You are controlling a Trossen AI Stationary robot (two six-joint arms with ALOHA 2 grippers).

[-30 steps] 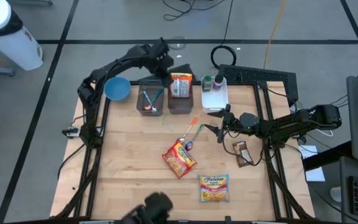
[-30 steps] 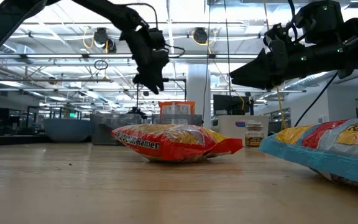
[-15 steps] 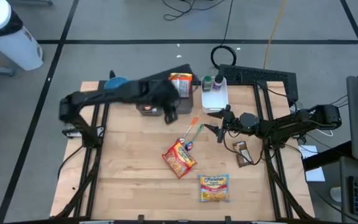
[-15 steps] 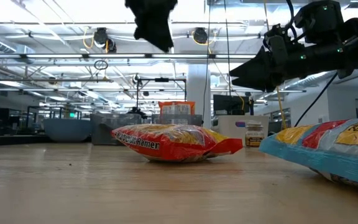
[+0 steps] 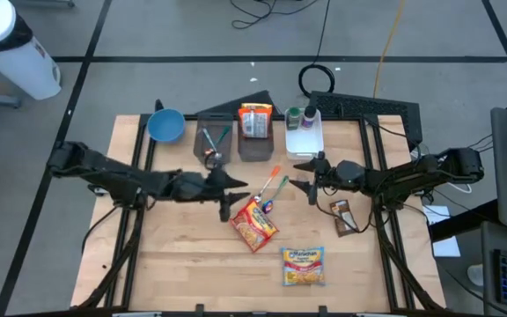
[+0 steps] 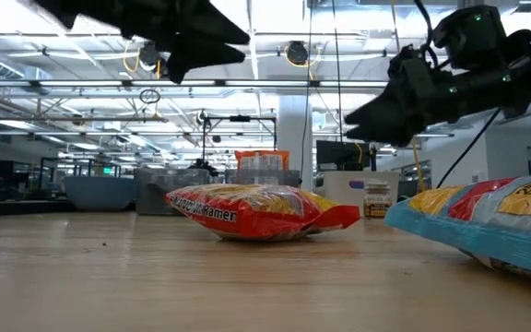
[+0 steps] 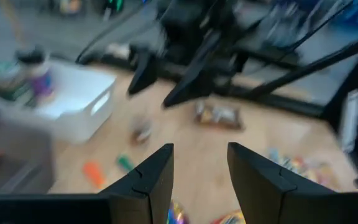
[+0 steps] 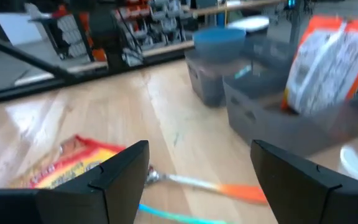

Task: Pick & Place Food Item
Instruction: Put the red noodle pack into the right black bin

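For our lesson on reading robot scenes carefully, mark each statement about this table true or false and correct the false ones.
1. Both end effectors are open. True: the left end effector and the right end effector hold nothing.
2. The red ramen pack sits in a bin. False: it lies on the table.
3. An orange bag stands in a grey bin. True.
4. The blue bowl is at the table's front edge. False: it is at the far left corner.
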